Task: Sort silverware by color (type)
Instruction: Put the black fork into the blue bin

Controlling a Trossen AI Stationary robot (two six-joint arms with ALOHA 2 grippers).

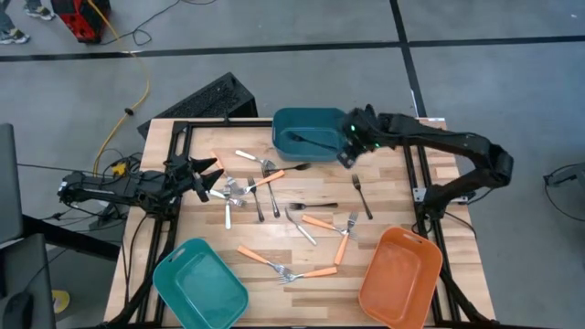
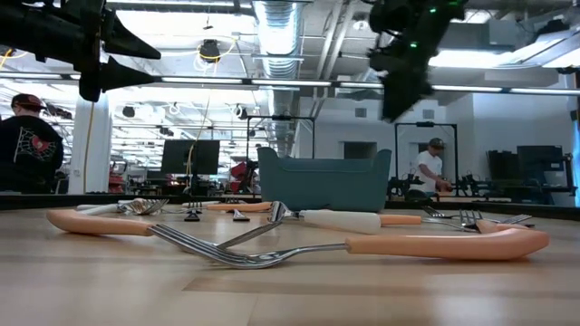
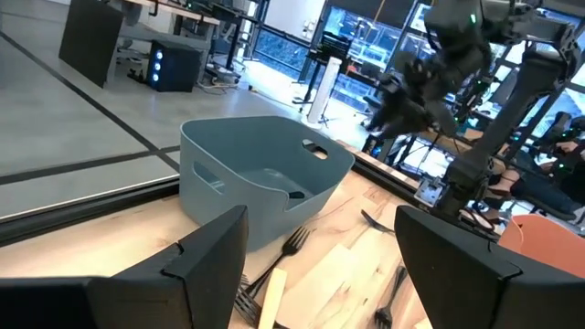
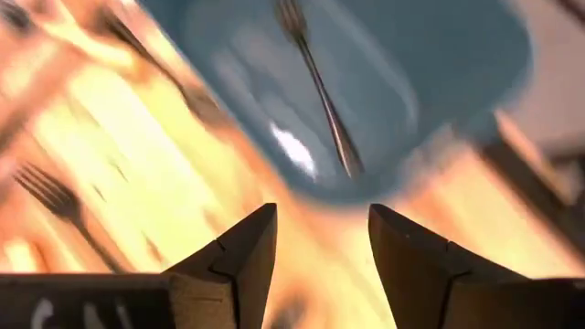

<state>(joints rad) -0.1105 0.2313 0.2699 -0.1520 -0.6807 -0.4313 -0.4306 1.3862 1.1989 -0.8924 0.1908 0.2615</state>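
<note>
Silverware lies scattered flat on the wooden table: orange-handled forks (image 1: pixel 260 260) (image 1: pixel 343 239), white-handled pieces (image 1: pixel 228 215) (image 1: pixel 249 157) and dark forks (image 1: pixel 363 196) (image 1: pixel 315 206). One dark fork (image 4: pixel 315 82) lies on the floor of the dark teal bin (image 1: pixel 309 132). My right gripper (image 1: pixel 347 151) (image 4: pixel 322 215) hovers open and empty above that bin's right near corner. My left gripper (image 1: pixel 208 178) (image 3: pixel 320 219) is open and raised over the table's left side, beside the cluster of forks (image 3: pixel 283 251), and holds nothing.
A light teal bin (image 1: pixel 199 283) sits at the near left corner and an orange bin (image 1: pixel 399 279) at the near right corner. A black frame (image 1: pixel 178 128) borders the table's far and side edges. People stand in the room beyond (image 2: pixel 27 136).
</note>
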